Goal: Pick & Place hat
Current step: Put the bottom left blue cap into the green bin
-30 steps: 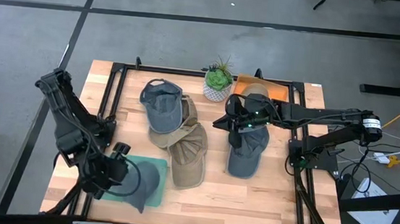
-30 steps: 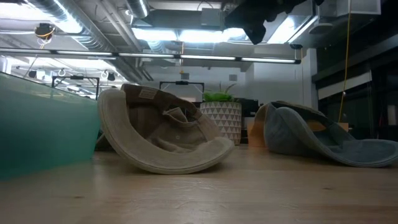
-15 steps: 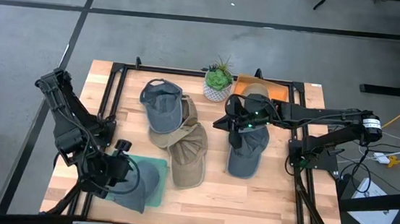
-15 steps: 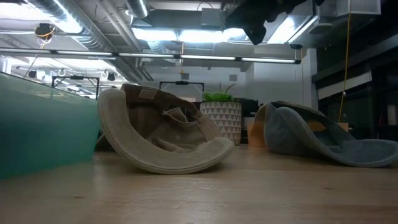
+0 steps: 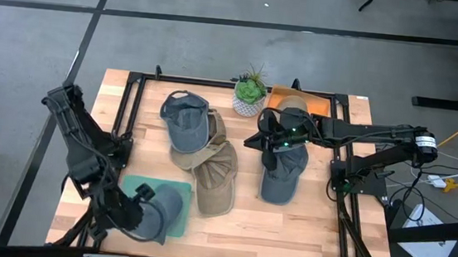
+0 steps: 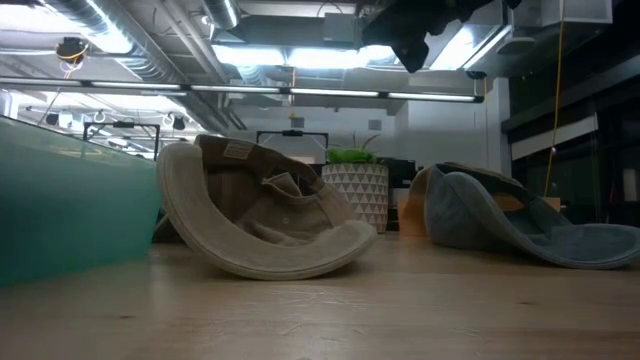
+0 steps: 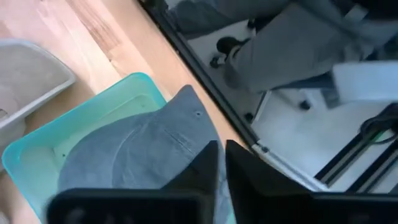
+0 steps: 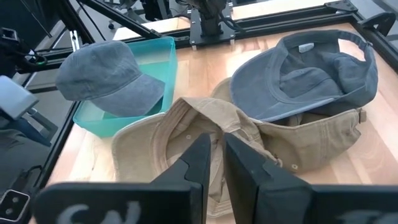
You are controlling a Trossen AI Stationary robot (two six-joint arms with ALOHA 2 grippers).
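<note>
A grey hat (image 5: 168,210) lies crown up in the teal bin (image 5: 134,184) at the table's near left; it also shows in the left wrist view (image 7: 143,155) and the right wrist view (image 8: 109,78). My left gripper (image 5: 140,210) hangs over the hat's left side, its fingers (image 7: 205,165) shut with nothing between them. My right gripper (image 5: 269,149) is shut and hovers above another grey hat (image 5: 283,176) at the right. Its fingers (image 8: 200,162) hold nothing.
An upturned grey hat (image 5: 187,116) rests on two tan hats (image 5: 215,173) at mid-table. A potted plant (image 5: 249,95) and an orange bin (image 5: 318,105) holding a hat stand at the far edge. A black frame (image 5: 131,103) rims the table.
My left gripper has moved toward the table's near edge, along the teal bin, and has rolled somewhat. The grey hat has stayed in the bin. My right arm has kept still.
</note>
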